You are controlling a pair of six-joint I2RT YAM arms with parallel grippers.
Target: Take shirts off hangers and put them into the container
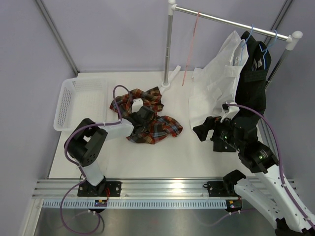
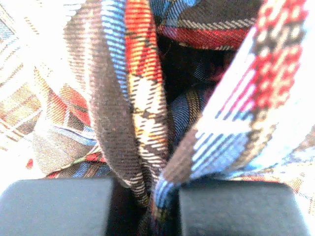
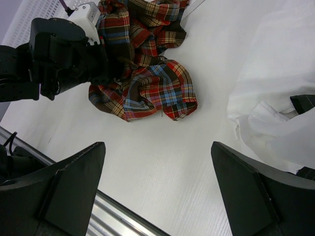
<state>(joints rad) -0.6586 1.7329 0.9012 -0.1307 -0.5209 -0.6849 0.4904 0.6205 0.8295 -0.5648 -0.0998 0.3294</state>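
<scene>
Pale lavender walls enclose a white table with a chrome rail standing at its back.

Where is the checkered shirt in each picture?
Top external: plaid shirt crumpled on the table, left of centre.
Left wrist: the shirt fills the picture.
Right wrist: the shirt lies upper middle.
Shared landmark: the left arm's black jaws, shut on a fold of it.

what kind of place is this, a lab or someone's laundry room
Most likely a robotics lab cell staged for laundry: left arm and right arm bolted at the edge of a white table, plain panels around, and a chrome rail holding a white shirt and black shirt.
</scene>
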